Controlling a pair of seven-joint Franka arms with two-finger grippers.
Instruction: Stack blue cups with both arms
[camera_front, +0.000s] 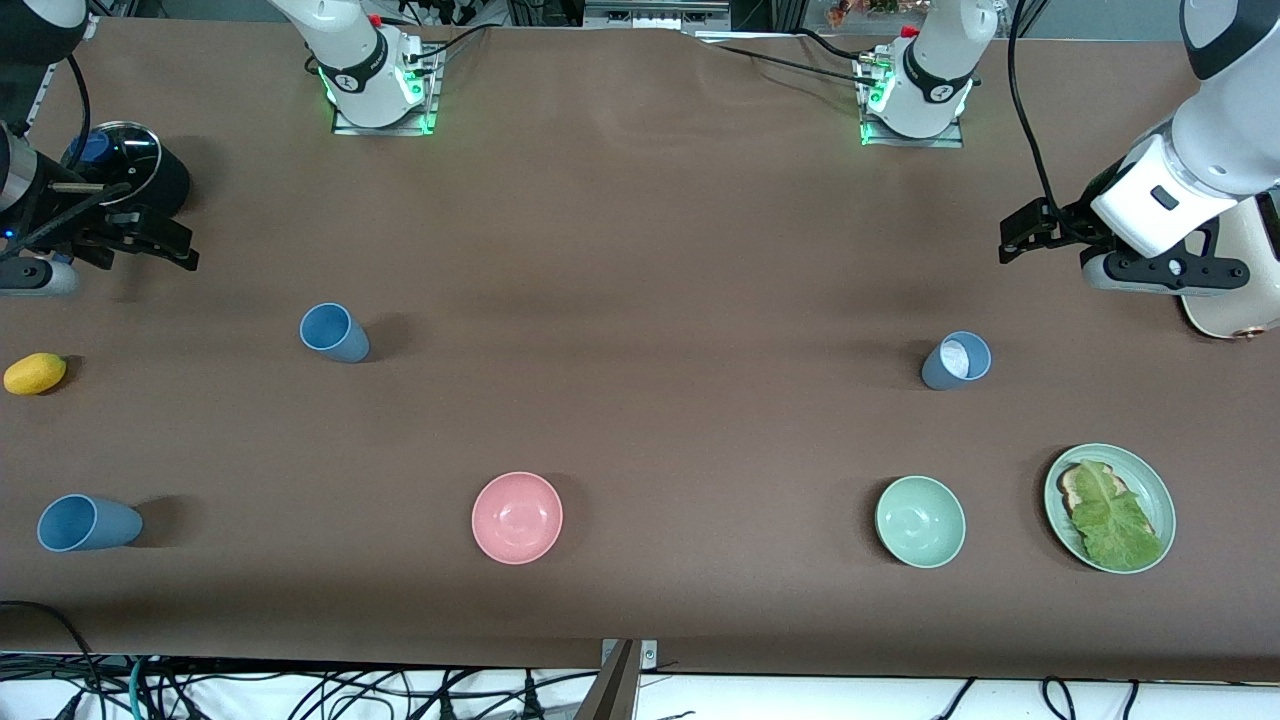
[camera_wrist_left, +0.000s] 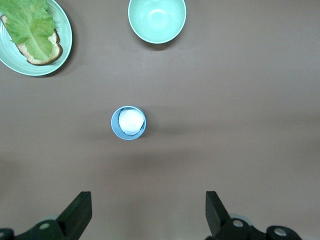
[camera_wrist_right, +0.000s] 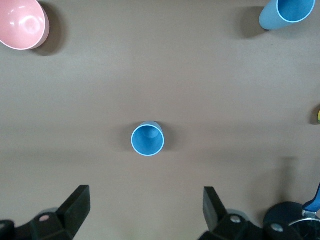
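Observation:
Three blue cups stand upright on the brown table. A medium blue cup (camera_front: 335, 333) is toward the right arm's end and shows in the right wrist view (camera_wrist_right: 147, 138). Another blue cup (camera_front: 88, 523) is nearer the front camera (camera_wrist_right: 285, 12). A grey-blue cup (camera_front: 956, 360) with something white inside is toward the left arm's end (camera_wrist_left: 128, 122). My right gripper (camera_front: 165, 242) (camera_wrist_right: 145, 200) is open and empty in the air, apart from its cup. My left gripper (camera_front: 1022, 238) is open and empty in the air, apart from the grey-blue cup (camera_wrist_left: 148, 205).
A pink bowl (camera_front: 517, 517), a pale green bowl (camera_front: 920, 521) and a green plate (camera_front: 1160, 490) with bread and lettuce lie near the front edge. A yellow fruit (camera_front: 35, 373) and a black lidded pot (camera_front: 135, 165) are at the right arm's end. A cream object (camera_front: 1235, 300) is at the left arm's end.

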